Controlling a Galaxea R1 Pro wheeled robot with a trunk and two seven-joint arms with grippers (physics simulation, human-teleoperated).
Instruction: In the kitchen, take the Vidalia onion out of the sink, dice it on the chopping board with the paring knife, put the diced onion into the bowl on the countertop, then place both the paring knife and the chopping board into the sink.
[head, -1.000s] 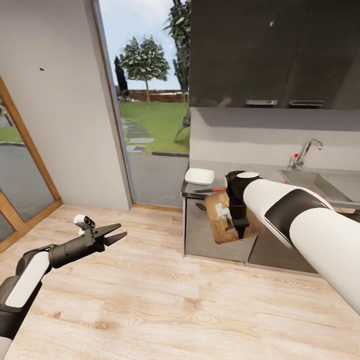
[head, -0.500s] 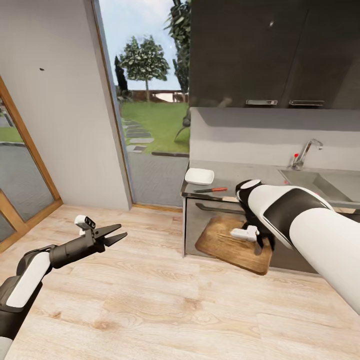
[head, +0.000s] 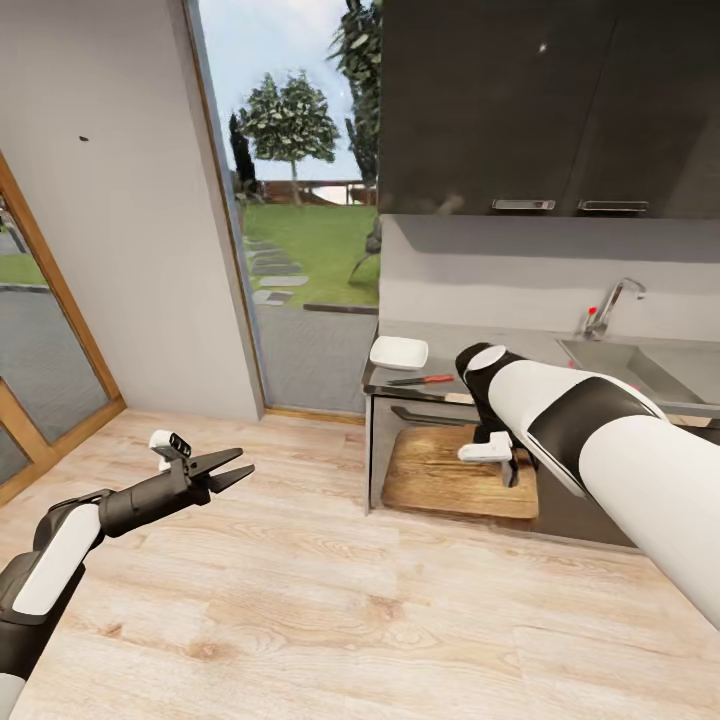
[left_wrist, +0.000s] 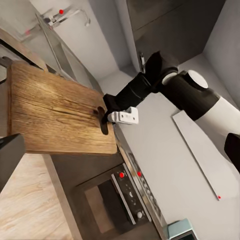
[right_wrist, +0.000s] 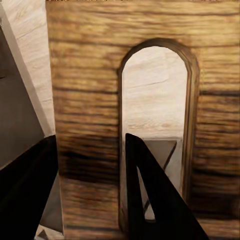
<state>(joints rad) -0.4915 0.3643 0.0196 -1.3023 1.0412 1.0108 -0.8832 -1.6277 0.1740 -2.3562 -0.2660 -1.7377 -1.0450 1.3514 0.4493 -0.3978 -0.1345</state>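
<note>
2 things could go wrong now. The right gripper (head: 512, 470) is clamped on the chopping board (head: 450, 478) at its handle slot (right_wrist: 155, 125), with 1 finger (right_wrist: 150, 195) poking through the slot and the other on the outside edge. The board hangs out in the air in front of the cabinets, lower than the countertop (head: 520, 355), with most of its weight far from the grip. I think it could swing or slip out and fall on the wooden floor (head: 300, 600). It could also bump the cabinet front or the counter edge when it goes up toward the sink (head: 650, 365).

The left gripper (head: 225, 470) hangs far off to the side with its fingers a little apart, holding nothing.

The paring knife (head: 420, 380) lies on the countertop above the held board, just beside the bowl (head: 399, 352).

Some things are hard to see. The big white right arm (head: 600, 440) covers the near part of the sink, so I cannot tell what is in it. I cannot make out any diced onion in the bowl from here.
</note>
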